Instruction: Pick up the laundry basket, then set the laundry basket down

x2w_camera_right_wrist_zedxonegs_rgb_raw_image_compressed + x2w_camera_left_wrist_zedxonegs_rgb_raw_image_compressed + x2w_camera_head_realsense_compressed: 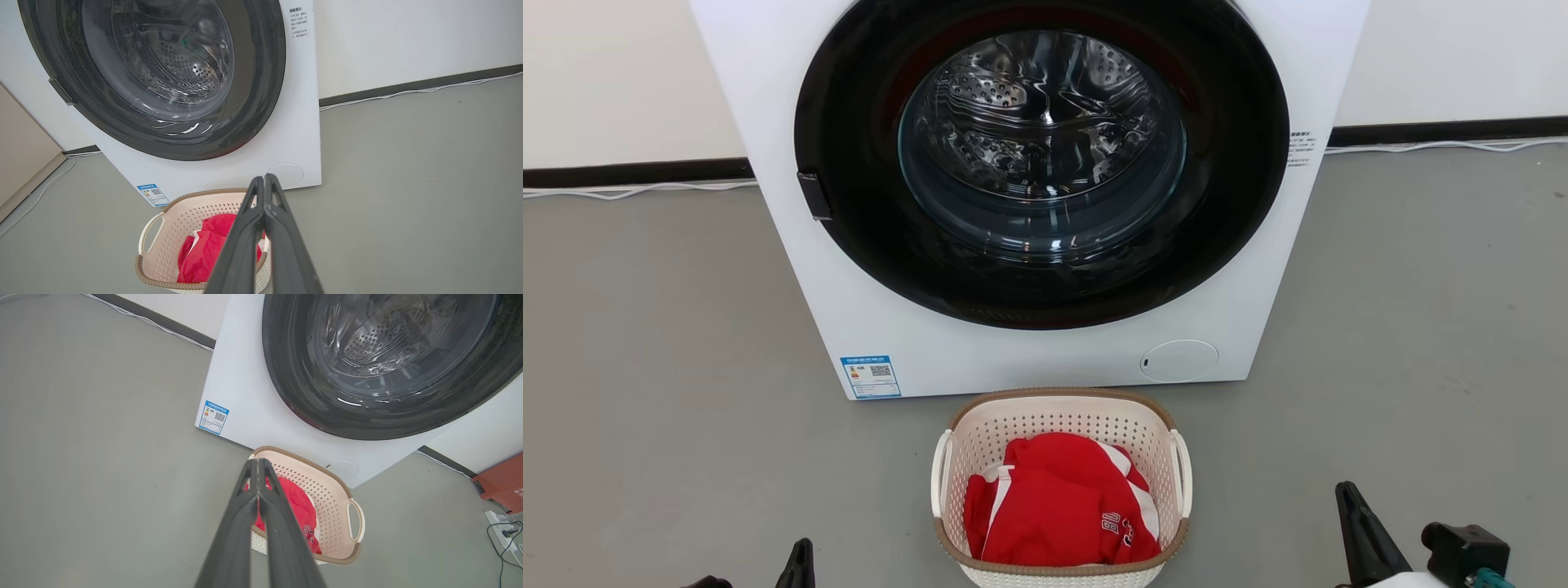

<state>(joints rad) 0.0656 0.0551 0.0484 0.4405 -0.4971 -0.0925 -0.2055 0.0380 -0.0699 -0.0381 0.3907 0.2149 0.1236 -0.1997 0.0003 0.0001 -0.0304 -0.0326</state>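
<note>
The laundry basket (1062, 408) is cream-white and perforated, with a brown woven-look rim and white loop handles on both sides. It stands on the grey floor just in front of the washing machine and holds a red garment (1058, 502). My left gripper (800, 555) pokes up at the lower left, clear of the basket. The right gripper (1347, 498) rises at the lower right, also apart from it. In the left wrist view the left gripper (257, 461) is shut and empty above the basket (327, 486). The right gripper (263, 177) is shut and empty too, over the basket (179, 216).
A white front-loading washing machine (931, 343) with a round dark door stands right behind the basket. White cables (637, 190) run along the dark skirting at the wall. An orange-brown box (502, 479) and a power strip (500, 526) lie off to the right. Grey floor spreads on both sides.
</note>
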